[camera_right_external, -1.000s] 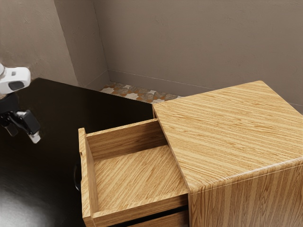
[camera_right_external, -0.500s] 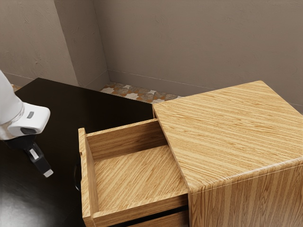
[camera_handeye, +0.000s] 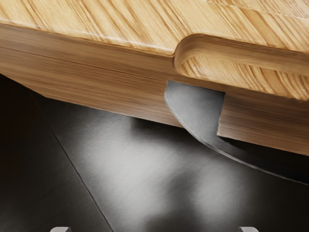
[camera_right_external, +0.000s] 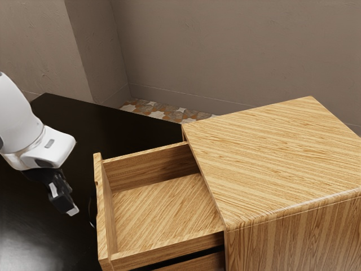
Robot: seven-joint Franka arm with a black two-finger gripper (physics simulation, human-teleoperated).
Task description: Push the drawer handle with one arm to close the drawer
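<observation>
Hovering, exterior view's left: black two-finger gripper [camera_right_external: 67, 206], tips apart (rather wide) | near curved dark handle [camera_handeye: 195, 111] | striped wooden drawer [camera_right_external: 102, 217] open

Streaky golden grain on cabinet [camera_right_external: 271, 158] and drawer [camera_right_external: 161, 212], black table [camera_right_external: 124, 127], dark handle [camera_handeye: 195, 108], taupe wall [camera_right_external: 237, 51], orange-white tiles [camera_right_external: 163, 110]
</observation>
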